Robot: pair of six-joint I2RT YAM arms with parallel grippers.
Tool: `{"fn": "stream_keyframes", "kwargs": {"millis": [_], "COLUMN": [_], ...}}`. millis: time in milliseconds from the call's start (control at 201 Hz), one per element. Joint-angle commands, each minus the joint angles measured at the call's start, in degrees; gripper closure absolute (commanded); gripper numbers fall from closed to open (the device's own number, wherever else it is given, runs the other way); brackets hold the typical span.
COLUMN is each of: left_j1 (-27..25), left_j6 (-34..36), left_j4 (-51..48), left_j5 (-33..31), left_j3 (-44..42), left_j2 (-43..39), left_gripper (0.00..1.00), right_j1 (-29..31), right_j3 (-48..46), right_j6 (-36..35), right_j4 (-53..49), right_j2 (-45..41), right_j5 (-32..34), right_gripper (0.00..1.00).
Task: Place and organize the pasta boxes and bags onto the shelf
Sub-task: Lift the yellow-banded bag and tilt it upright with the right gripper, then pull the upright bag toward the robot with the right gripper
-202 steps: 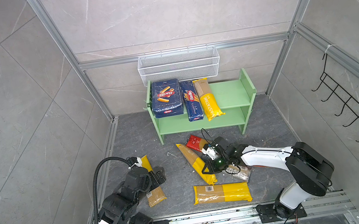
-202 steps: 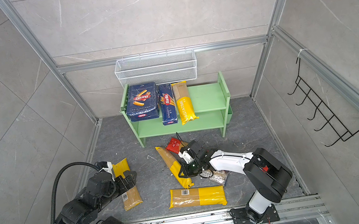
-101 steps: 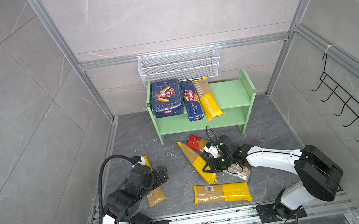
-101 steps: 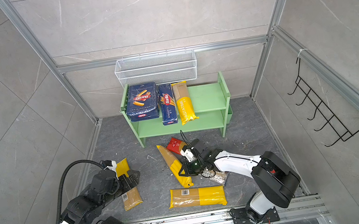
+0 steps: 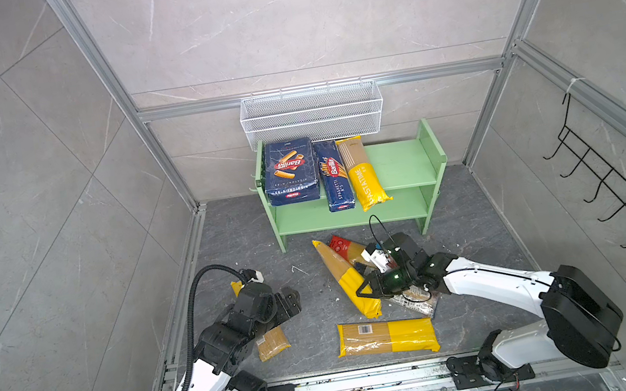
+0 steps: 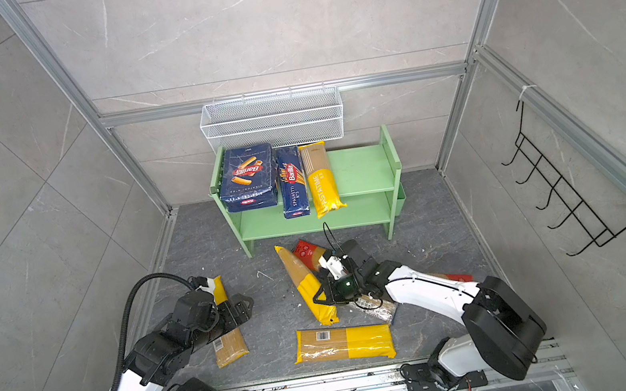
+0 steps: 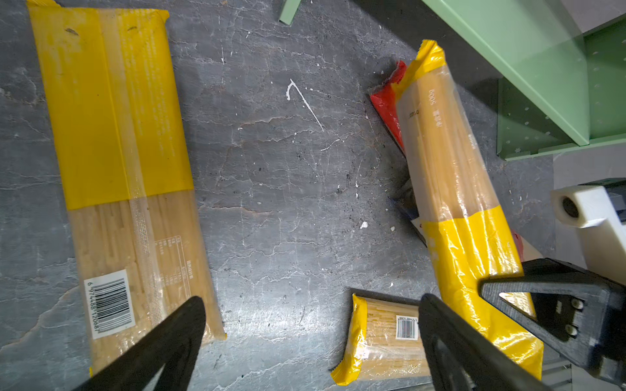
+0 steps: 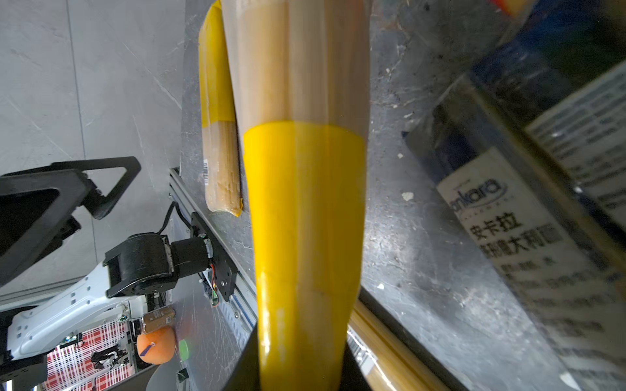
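Note:
My right gripper (image 5: 364, 290) is shut on the yellow end of a yellow-and-clear spaghetti bag (image 5: 342, 274) that hangs slantwise above the floor before the shelf (image 5: 403, 162). In the right wrist view this bag (image 8: 305, 203) runs out from between the jaws. My left gripper (image 5: 289, 296) hangs open over bare floor, beside another yellow bag (image 5: 272, 343). The left wrist view shows that bag (image 7: 118, 169) and the held one (image 7: 450, 189). On the top tier lie the wide pasta box (image 5: 290, 170), the narrow box (image 5: 335, 176) and a yellow bag (image 5: 363, 174).
A yellow bag (image 5: 387, 337) lies near the front rail. A red-ended bag (image 5: 342, 244) and a black-and-white printed bag (image 5: 415, 303) lie under my right arm. A white mesh basket (image 5: 312, 116) hangs above the shelf, and a black hook rack (image 5: 612, 185) is on the right wall.
My left gripper has slid a little toward the middle, still open. The right arm has shifted, and the held bag's far end has crept toward the shelf.

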Motion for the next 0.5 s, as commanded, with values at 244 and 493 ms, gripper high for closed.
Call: {"fn": "stream_keyframes", "kwargs": {"millis": [244,493], "left_j1": [0.3,0.3], "left_j6": [-0.3,-0.4], "left_j4": [2.2,1.2], "left_j5": [1.0,0.3], "left_j3": [0.4,0.4], "left_j2": [0.1,-1.6], "left_gripper": [0.0,0.0], "right_j1": [-0.2,-0.2], "right_j3": [-2.1,-4.8], "right_j6": [-1.3,-1.3], "right_j4": [-2.1,-7.6], "right_j2": [-14.2,-23.1], "right_j5": [-2.7,-2.6], "right_gripper": [1.0,1.0]}}
